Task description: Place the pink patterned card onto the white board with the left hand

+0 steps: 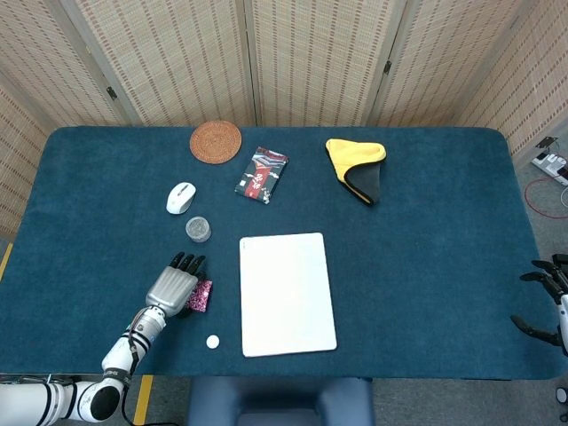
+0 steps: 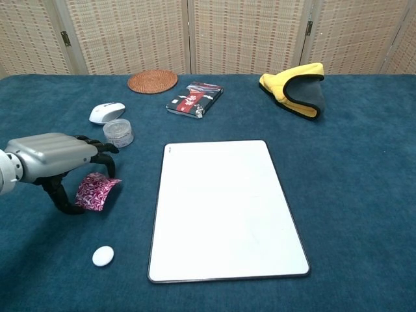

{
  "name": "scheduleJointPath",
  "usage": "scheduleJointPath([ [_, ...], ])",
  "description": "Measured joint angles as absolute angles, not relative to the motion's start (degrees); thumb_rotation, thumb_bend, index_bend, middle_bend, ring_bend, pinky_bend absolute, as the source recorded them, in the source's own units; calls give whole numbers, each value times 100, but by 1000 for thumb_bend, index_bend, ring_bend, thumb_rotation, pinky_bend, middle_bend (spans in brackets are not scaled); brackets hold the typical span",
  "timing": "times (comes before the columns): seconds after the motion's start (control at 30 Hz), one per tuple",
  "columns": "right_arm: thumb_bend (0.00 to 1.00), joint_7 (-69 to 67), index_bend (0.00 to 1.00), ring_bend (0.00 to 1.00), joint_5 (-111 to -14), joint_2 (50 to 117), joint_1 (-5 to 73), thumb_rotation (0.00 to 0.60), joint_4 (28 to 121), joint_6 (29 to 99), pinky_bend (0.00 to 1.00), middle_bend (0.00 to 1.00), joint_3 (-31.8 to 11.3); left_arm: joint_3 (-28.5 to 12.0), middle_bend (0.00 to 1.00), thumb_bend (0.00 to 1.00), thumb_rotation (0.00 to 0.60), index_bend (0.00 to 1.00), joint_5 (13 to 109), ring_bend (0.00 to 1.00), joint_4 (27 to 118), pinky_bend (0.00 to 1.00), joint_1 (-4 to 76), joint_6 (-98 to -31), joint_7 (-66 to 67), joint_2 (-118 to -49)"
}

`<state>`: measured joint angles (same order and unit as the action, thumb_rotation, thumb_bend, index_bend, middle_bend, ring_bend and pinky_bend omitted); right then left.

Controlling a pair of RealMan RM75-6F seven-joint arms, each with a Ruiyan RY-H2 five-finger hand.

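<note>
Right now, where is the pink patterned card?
In the chest view the pink patterned card is pinched in the left hand, left of the white board.

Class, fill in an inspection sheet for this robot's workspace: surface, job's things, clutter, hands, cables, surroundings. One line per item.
Surface: blue cloth-covered table.
Job's things: pink card bent and lifted at one edge, in the left hand's grip, beside the white board, which lies flat with nothing on it.
Clutter: mouse, clear jar, woven coaster, dark packet, yellow-grey cloth, small white oval.
Hands: left hand pinches the card; right hand off the table's right edge, fingers apart, holding nothing.
Cables: red cable and power strip on the floor, right.
Surroundings: woven folding screens behind the table.
</note>
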<state>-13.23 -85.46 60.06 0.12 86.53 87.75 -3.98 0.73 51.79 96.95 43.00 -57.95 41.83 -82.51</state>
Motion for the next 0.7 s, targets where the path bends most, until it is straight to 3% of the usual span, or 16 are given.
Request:
scheduleJointPath([
  [0.27, 37, -1322, 347, 222, -8529, 5995, -10, 600, 8661, 8793, 31, 233, -401, -96, 70, 278, 600, 303, 5574, 43, 10079, 0, 4583, -5813, 4398, -8185],
  [0.7, 38, -1321, 347, 223, -8445, 5978, -87, 600, 8667, 8829, 31, 234, -409, -549, 73, 278, 600, 283, 5208, 43, 9541, 0, 5507, -5297, 4982, -9064],
])
